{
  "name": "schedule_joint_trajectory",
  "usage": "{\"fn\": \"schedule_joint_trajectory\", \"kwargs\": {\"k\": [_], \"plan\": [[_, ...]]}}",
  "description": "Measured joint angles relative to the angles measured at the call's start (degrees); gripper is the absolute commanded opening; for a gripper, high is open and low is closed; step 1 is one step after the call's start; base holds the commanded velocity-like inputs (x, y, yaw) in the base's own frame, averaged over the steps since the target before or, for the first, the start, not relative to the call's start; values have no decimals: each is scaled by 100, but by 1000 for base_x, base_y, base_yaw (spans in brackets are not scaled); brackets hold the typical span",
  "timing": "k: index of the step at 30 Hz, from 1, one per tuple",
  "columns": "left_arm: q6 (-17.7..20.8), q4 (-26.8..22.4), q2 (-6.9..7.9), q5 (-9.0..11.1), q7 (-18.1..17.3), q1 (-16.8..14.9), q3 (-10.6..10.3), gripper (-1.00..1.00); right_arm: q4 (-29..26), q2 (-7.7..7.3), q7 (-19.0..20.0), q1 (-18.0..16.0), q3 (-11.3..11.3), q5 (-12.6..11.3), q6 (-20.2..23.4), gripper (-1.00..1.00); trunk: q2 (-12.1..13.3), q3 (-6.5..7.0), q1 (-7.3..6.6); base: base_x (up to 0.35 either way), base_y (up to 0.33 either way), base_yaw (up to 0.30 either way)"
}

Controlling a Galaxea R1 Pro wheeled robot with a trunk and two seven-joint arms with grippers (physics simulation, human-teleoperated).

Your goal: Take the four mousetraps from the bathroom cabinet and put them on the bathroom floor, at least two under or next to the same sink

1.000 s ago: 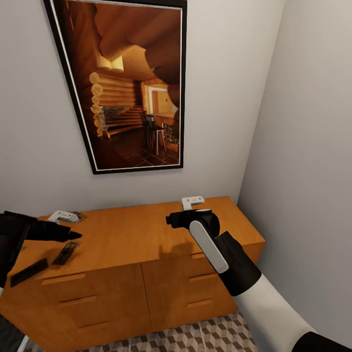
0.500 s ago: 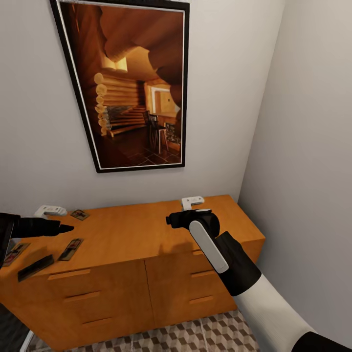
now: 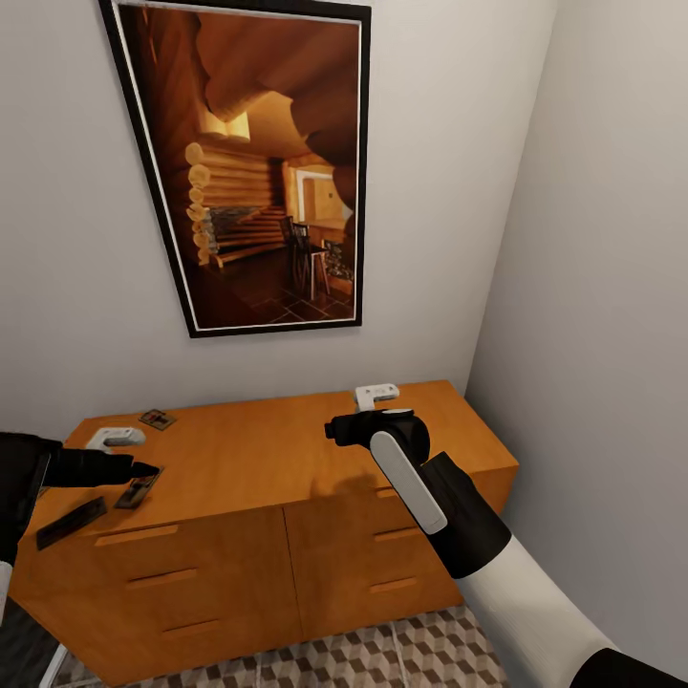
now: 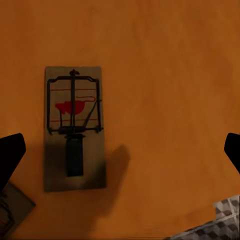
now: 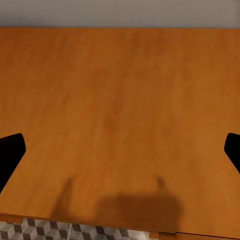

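Note:
The orange-brown cabinet (image 3: 287,459) stands against the wall. Four mousetraps lie on the left of its top. One (image 3: 156,419) is near the wall, one (image 3: 137,491) is near the front edge, one (image 3: 71,523) is at the left corner, and one is hidden behind my left gripper. My left gripper (image 3: 134,468) is open and hovers just above the front mousetrap (image 4: 75,127), which lies between its fingertips (image 4: 10,152). A corner of a neighbouring mousetrap (image 4: 12,215) shows beside it. My right gripper (image 3: 358,427) is open and empty above bare cabinet top (image 5: 120,100). The bathroom sink is out of view.
Two small white objects sit on the cabinet, one (image 3: 115,438) behind my left gripper and one (image 3: 376,392) near the wall at the right. A large framed picture (image 3: 258,172) hangs above. A grey wall (image 3: 592,287) closes the right side. Cube-patterned bathroom floor (image 3: 420,650) lies in front.
The head view has shifted a little. My left gripper has come forward and down over the mousetrap near the front edge. The right arm has stayed still.

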Motion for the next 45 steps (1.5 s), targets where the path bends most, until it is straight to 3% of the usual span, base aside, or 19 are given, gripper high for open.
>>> {"fn": "schedule_joint_trajectory", "kwargs": {"k": [14,27,45], "plan": [[-3,117,1,10,4,0,11,100,4,8,3,0,0,-1,0,100,0,0,0,0,0,0],[-14,142,4,128,-6,0,306,100,9,3,2,1,0,0,0,100,0,0,0,5,2,0],[-18,166,4,164,-11,0,360,100,40,-23,9,0,0,2,-6,100,0,0,0,67,45,0]]}}
